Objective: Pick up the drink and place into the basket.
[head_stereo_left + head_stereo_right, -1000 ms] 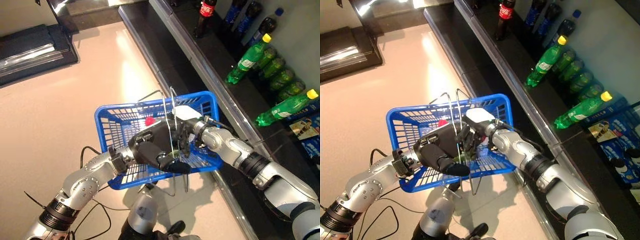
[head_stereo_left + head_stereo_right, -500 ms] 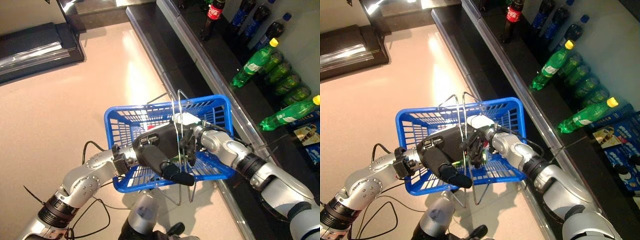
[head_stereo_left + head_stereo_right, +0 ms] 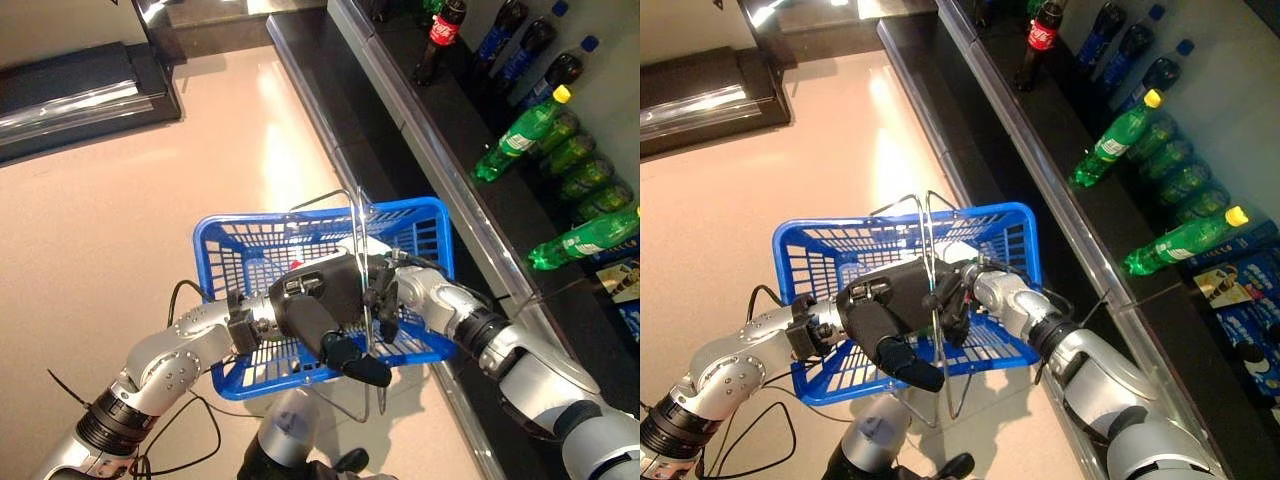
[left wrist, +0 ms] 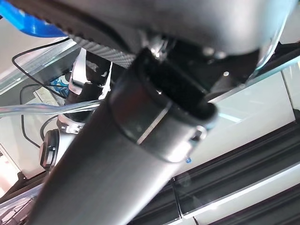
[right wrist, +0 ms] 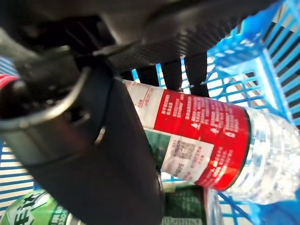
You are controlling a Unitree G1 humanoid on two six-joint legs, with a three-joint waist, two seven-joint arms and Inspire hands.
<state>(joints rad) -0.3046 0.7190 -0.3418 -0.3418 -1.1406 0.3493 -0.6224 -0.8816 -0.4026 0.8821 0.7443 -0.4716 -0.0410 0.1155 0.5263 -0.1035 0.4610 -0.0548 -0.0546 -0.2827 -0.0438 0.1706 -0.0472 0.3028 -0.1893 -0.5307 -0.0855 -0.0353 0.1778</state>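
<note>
My left hand (image 3: pixel 312 308) is shut on the thin wire handles (image 3: pixel 358 235) of the blue basket (image 3: pixel 260 218) and holds it raised in front of me. My right hand (image 3: pixel 386 300) reaches down inside the basket, just behind the left hand. In the right wrist view it is shut on a clear bottle with a red label (image 5: pixel 197 136): the thumb (image 5: pixel 108 154) lies across its front and the fingers (image 5: pixel 173 75) curl behind it. The bottle lies on its side low in the basket. A green drink (image 5: pixel 26 211) lies beneath it on the basket's bottom.
A long dark shelf (image 3: pixel 430 150) runs along the right with green bottles (image 3: pixel 520 135), a cola bottle (image 3: pixel 440 35) and blue-labelled dark bottles (image 3: pixel 515 40). A dark low stand (image 3: pixel 80 85) sits at the upper left. Pale glossy floor lies between them.
The camera has shifted. My right hand has stayed in the blue basket with the bottle and sunk a little lower behind the left hand.
</note>
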